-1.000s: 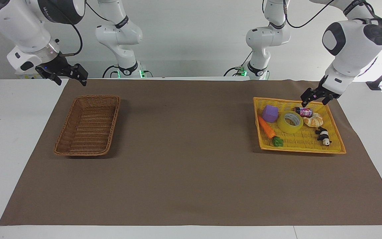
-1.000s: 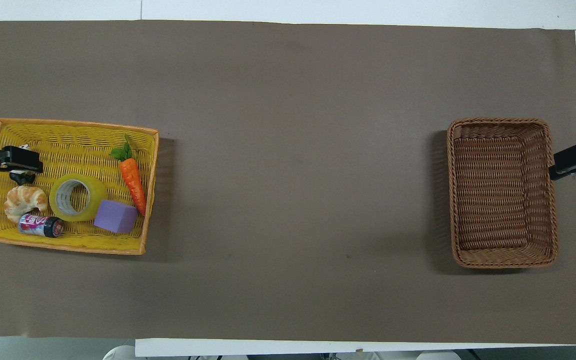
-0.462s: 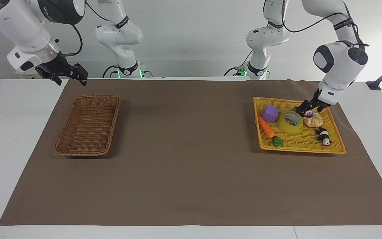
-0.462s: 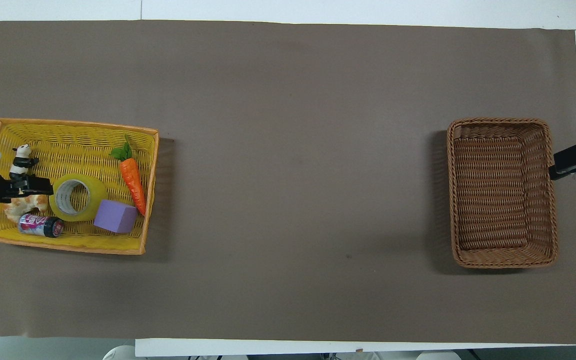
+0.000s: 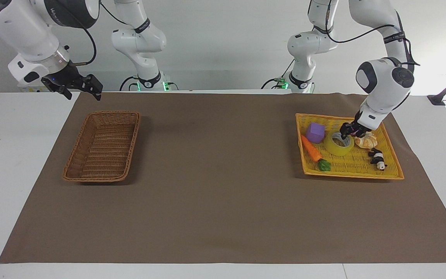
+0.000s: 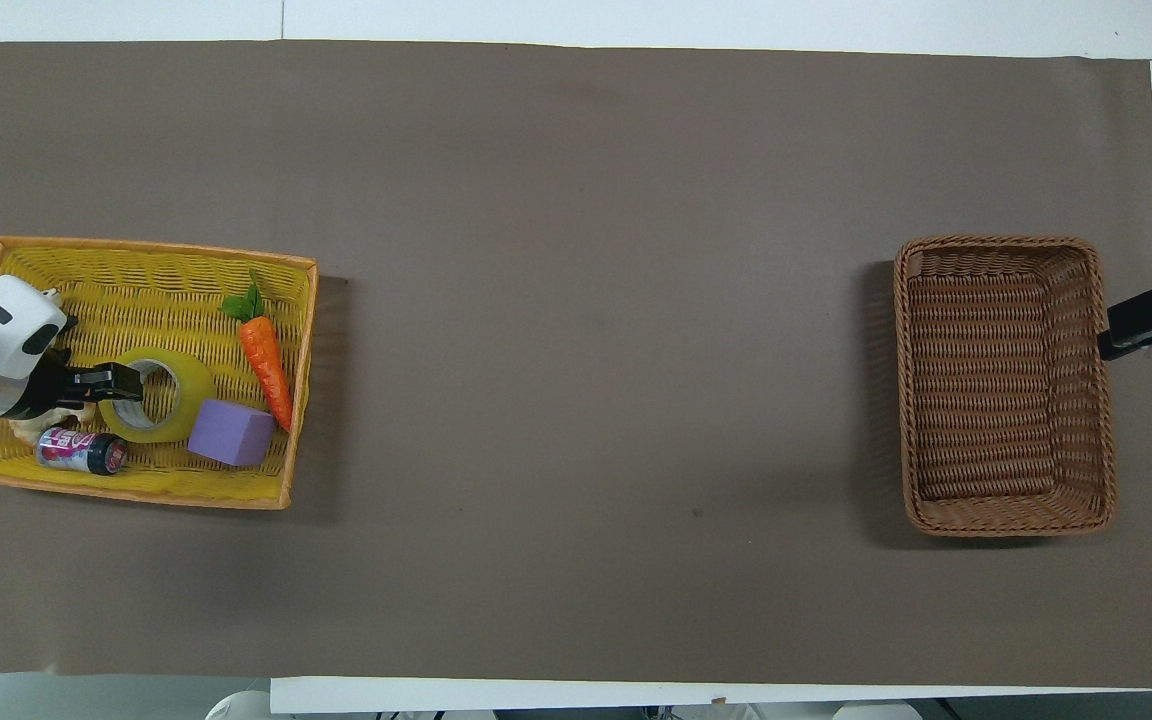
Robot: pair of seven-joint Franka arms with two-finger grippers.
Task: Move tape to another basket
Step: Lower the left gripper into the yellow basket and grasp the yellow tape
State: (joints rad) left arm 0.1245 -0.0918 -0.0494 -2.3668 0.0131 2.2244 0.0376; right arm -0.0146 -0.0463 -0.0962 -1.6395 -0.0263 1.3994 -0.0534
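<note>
1. Here the tape (image 5: 339, 143) lies flat in the yellow tray (image 5: 356, 169) at the right of the facing view and at the left of the overhead view, with its pale core ring facing up.
2. The left gripper (image 5: 345, 131) is down at the tape's rim on the side next to the croissant (image 5: 367, 141); one finger appears to reach into the core hole, but whether the fingers have clamped the wall of the roll I cannot tell.
3. In the overhead view the left gripper (image 6: 108, 381) covers the edge of the tape (image 6: 161, 400) toward the frame's left.
4. Around the tape in the tray lie a purple block (image 5: 315, 132), a toy carrot (image 5: 311, 148), a toy panda (image 5: 378, 158), and a small can (image 6: 81, 451) seen in the overhead view.
5. The basket (image 5: 103, 146) stands at the left of the facing view and at the right of the overhead view, toward the right arm's end of the counter (image 5: 215, 217), well apart from the tray.
6. The right gripper (image 5: 80, 90) waits in the upper left of the facing view, over the corner of the brown mat near the basket, its fingers spread and holding nothing.
</note>
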